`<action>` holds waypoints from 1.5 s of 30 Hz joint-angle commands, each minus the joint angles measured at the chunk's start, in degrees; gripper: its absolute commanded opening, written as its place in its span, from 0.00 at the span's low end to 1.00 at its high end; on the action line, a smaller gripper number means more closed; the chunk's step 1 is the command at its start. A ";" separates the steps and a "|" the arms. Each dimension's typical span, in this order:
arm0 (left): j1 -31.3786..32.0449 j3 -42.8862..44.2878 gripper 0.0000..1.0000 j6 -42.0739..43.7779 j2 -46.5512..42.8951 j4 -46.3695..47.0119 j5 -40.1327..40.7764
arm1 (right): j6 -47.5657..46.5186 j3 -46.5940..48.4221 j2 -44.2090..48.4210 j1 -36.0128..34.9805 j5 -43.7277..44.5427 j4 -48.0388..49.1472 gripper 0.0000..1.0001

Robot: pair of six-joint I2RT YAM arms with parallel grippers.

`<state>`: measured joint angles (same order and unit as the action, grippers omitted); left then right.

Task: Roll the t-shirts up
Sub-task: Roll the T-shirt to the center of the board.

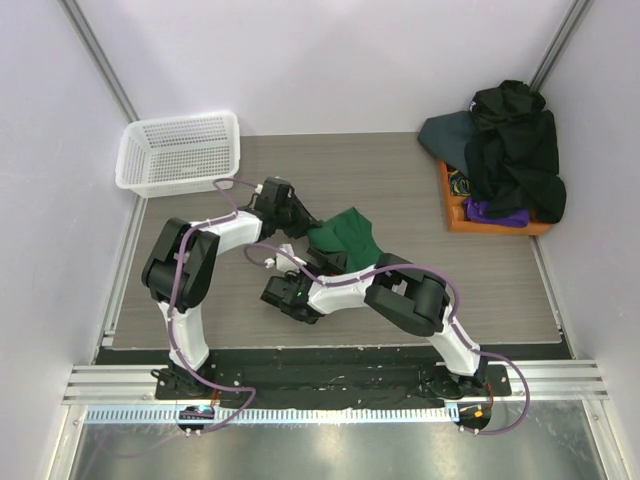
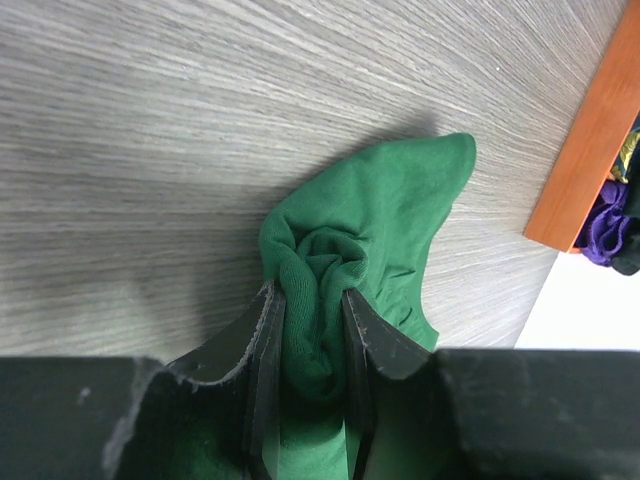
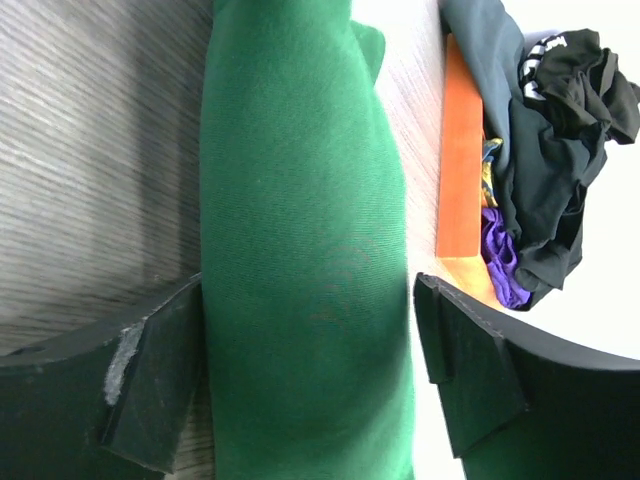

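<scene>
Wood table [image 1: 450,280] | left hand [image 2: 305,300] clamps green t-shirt [image 2: 390,210] | right hand [image 3: 308,290] apart, astride it

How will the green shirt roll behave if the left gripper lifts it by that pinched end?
Probably floppy: the green shirt is soft cloth, bunched where the left gripper pinches it, so the free end would likely sag. A loose flap sticks out, so it may unroll. The right gripper only straddles it, jaws open, giving little support.

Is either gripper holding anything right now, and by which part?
The left gripper pinches the green t-shirt by the bunched end of its roll. The right gripper stands open astride the roll, holding nothing.
</scene>
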<state>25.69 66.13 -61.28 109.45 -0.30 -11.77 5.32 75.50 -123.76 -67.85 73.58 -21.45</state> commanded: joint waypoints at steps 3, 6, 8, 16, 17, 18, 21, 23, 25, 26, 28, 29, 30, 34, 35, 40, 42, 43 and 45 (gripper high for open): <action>-0.29 -0.74 0.28 -0.60 -4.24 -0.94 -2.29 | 3.38 -1.15 -0.42 0.79 1.04 -0.17 0.81; -0.29 -0.83 0.28 -0.51 -4.51 -1.02 -2.38 | 3.55 -0.80 -1.04 1.41 0.60 -0.78 0.72; -0.29 -0.74 0.29 -0.25 -4.60 -1.02 -2.38 | 4.60 -0.45 -1.48 1.85 0.86 -2.00 0.67; -0.29 -0.30 0.40 0.45 -4.77 -1.46 -2.12 | 9.53 -0.71 1.24 2.99 -0.89 -4.12 0.32; -0.29 -0.21 0.45 0.54 -4.86 -1.46 -2.03 | 9.62 -0.62 1.33 2.99 -1.07 -4.12 0.29; -0.38 -0.21 0.49 0.63 -4.95 -1.55 -1.85 | 9.88 -0.62 1.51 3.08 -1.33 -4.30 0.28; -0.38 0.66 0.65 2.12 -5.74 -2.60 -0.63 | 10.76 -0.36 2.21 3.17 -3.18 -4.74 0.25; -0.38 2.41 0.77 3.70 -6.96 -4.35 0.86 | 11.37 -0.53 3.09 3.25 -4.67 -4.83 0.23; -0.90 3.48 0.84 5.89 -8.02 -7.08 3.23 | 11.81 -0.97 4.84 3.43 -6.25 -4.83 0.22; -1.26 4.00 0.86 6.43 -8.63 -7.70 3.59 | 11.99 -1.15 5.63 3.43 -7.74 -4.83 0.21; -2.92 5.76 0.86 7.48 -10.13 -9.54 3.33 | 12.34 -1.59 7.56 3.96 -9.59 -4.83 0.20; -3.54 6.03 0.86 7.83 -10.57 -9.90 3.16 | 12.52 -1.76 8.44 4.22 -11.77 -4.48 0.20; -4.15 6.47 0.86 8.27 -11.53 -10.68 3.07 | 12.52 -2.37 9.15 4.83 -13.19 -4.39 0.19; -6.53 5.86 0.88 9.51 -14.08 -11.22 2.46 | 12.34 -4.40 14.59 7.29 -22.85 -1.76 0.17; -7.14 5.68 0.87 9.94 -14.44 -11.22 2.19 | 12.00 -4.84 15.56 7.91 -25.04 -1.05 0.17; -7.94 3.32 0.87 10.39 -15.40 -11.13 1.05 | 11.81 -8.09 19.70 12.38 -40.77 2.54 0.17; -7.94 2.26 0.87 10.30 -15.41 -10.08 0.52 | 11.82 -9.84 21.10 13.71 -44.74 3.87 0.16; -7.94 1.90 0.87 10.30 -15.49 -9.73 0.35 | 11.90 -10.37 21.37 14.24 -48.41 5.09 0.15; -7.85 0.85 0.87 10.12 -15.32 -8.94 -0.44 | 11.99 -11.69 22.16 15.47 -51.24 6.15 0.15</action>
<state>17.65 68.47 -52.03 95.81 -10.17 -10.44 16.05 65.95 -105.21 -54.02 34.02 -20.56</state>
